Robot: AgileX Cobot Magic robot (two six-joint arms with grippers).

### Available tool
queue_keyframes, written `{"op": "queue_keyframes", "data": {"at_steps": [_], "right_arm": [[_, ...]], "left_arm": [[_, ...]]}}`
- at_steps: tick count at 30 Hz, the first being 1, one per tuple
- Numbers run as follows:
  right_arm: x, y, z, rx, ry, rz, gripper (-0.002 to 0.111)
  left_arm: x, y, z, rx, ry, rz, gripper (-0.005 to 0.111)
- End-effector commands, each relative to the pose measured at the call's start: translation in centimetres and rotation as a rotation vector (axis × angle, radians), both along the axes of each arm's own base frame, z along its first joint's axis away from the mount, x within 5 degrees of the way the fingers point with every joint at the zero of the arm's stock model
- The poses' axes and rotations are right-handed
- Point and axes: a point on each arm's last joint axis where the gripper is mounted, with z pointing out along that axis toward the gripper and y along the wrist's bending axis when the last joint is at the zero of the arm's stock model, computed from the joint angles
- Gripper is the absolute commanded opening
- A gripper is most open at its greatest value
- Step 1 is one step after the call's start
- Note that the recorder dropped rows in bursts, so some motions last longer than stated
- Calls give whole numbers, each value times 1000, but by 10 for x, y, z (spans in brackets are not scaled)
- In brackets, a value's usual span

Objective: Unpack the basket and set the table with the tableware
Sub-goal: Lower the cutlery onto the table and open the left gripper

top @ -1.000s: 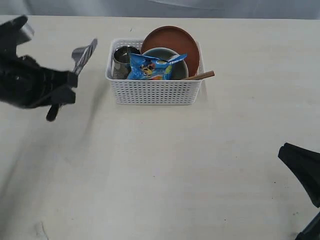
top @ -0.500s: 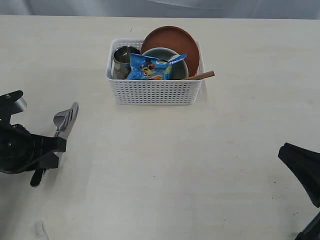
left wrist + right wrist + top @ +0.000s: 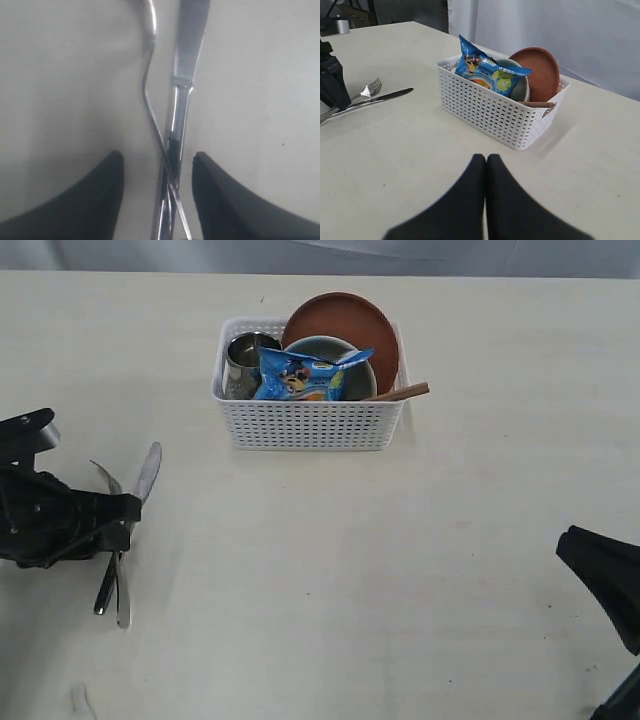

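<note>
The steel knife [image 3: 147, 472] and fork [image 3: 104, 480] lie crossed on the table [image 3: 300, 570] at the left. My left gripper [image 3: 125, 510] stands open over their handles, its fingers apart on either side and touching neither. In the left wrist view the knife [image 3: 187, 60] and fork [image 3: 149, 75] run out between the jaws of the left gripper [image 3: 157, 160]. The white basket [image 3: 310, 425] holds the steel cup [image 3: 245, 348], the bowl [image 3: 325, 343], the reddish-brown plate [image 3: 345, 318] and a wooden handle [image 3: 405, 392]. My right gripper [image 3: 486, 159] is shut and empty, held up at the front right.
A blue crisp bag [image 3: 305, 375] lies on top of the bowl in the basket. The right arm [image 3: 605, 585] is a dark shape at the right edge. From the right wrist view the basket [image 3: 490, 112] stands ahead, with the knife [image 3: 380, 97] to its left.
My left arm came down and toward the front with the knife and fork, then opened its jaws; the cutlery now lies splayed on the table. The right arm has not moved.
</note>
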Motion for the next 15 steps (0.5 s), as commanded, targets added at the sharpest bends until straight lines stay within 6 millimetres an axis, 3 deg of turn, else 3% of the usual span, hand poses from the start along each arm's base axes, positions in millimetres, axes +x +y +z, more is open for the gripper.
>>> {"op": "queue_keyframes", "data": {"at_steps": [1, 5, 11, 15], "right_arm": [[0, 0, -1, -3, -6, 5, 0], [0, 0, -1, -3, -6, 5, 0], [0, 0, -1, -3, -6, 5, 0], [0, 0, -1, -3, -6, 5, 0]], "left_arm": [[5, -3, 1, 1, -5, -17, 42], [13, -3, 8, 3, -61, -7, 34], [26, -2, 15, 21, -136, 36, 11], [28, -1, 14, 30, -151, 56, 4]]}}
